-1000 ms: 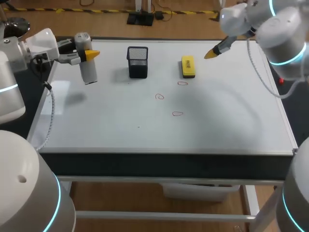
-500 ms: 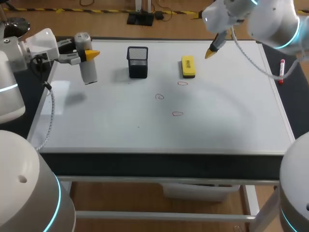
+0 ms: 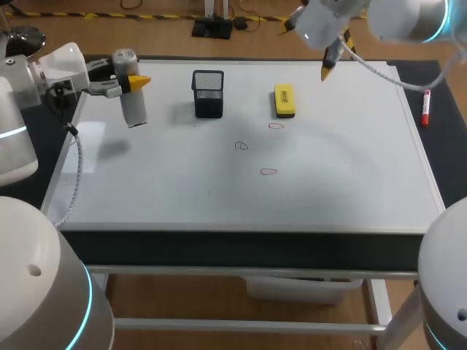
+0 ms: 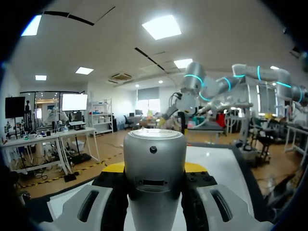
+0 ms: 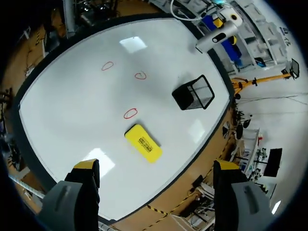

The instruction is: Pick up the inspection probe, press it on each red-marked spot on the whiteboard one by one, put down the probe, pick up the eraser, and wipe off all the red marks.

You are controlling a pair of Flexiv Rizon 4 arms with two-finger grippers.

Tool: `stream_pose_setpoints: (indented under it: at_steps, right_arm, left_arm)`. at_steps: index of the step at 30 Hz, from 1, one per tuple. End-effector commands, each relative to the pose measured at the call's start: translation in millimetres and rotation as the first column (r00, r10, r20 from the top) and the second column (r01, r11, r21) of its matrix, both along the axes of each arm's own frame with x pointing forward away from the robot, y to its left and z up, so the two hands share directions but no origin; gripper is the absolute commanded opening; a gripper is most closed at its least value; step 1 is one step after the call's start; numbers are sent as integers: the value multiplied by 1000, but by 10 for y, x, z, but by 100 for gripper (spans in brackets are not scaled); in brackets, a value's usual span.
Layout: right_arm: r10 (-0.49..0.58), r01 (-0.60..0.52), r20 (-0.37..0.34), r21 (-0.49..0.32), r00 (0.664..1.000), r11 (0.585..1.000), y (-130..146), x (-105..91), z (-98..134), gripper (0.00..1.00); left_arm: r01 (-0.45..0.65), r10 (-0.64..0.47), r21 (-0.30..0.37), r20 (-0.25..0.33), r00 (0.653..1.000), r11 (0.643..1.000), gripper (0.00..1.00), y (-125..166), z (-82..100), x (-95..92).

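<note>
Our left gripper [image 4: 155, 169] is clamped on the inspection probe [image 4: 154, 144]; in the left wrist view the silver cylinder stands between the two black fingers, which press it from both sides, with the yellow tips showing just behind it; in the head view this gripper holds the probe nearly upright at the far left corner of the whiteboard [image 3: 350, 175], and we cannot tell whether its lower end touches the surface; our right gripper [image 5: 156, 166] is empty, its fingers spread wide apart with nothing between them and nothing touching them; it hangs over the far edge of the board, beyond the eraser [image 3: 284, 100] and well above it; the eraser, a yellow block, lies flat on the board, and in the right wrist view it sits ahead of the open fingers, roughly midway between them; the three red marks [image 3: 268, 172] are small outlined loops, one just beside the near end of the eraser, the other two farther toward the middle of the board and apart from each other; a black mesh cup [image 3: 209, 93] stands upright between the probe and the eraser, touching neither; a red marker [image 3: 425, 107] lies on the dark strip just beside the right edge of the board
</note>
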State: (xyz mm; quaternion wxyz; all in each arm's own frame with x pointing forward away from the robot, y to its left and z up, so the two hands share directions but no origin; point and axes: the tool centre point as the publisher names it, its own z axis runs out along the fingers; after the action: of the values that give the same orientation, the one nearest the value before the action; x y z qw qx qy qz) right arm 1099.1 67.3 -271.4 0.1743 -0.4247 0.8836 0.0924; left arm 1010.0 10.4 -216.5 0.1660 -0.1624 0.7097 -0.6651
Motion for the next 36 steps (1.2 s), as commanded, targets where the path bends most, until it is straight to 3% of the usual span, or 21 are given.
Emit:
stream_pose_setpoints:
  at_steps: [1, 7, 19, 24, 29, 36]
  right_arm:
    - [245, -313, -205, -441, 948, 841, 151, 11, -86, 100]
    - [285, -380, -267, -448, 921, 809, 195, 15, -301, 100]
    - [365, -481, -372, -291, 853, 827, 121, 25, -751, 100]
    - [378, -488, -370, -273, 849, 829, 91, 39, -842, 100]
    - [354, -452, -349, -260, 868, 853, 86, 54, -921, 100]
    - [362, -424, -316, -154, 877, 892, 124, 13, -1056, 100]
  left_arm:
    - [0, 0, -5, 5, 1000, 1000, 0, -1, -8, 1]
    - [0, 0, -5, 5, 1000, 1000, 0, -1, -8, 1]
    - [0, 0, -5, 5, 1000, 1000, 0, -1, -8, 1]
    - [0, 0, -5, 5, 1000, 1000, 0, -1, -8, 1]
    - [0, 0, -5, 5, 1000, 1000, 0, -1, -8, 1]
    - [0, 0, -5, 5, 1000, 1000, 0, -1, -8, 1]
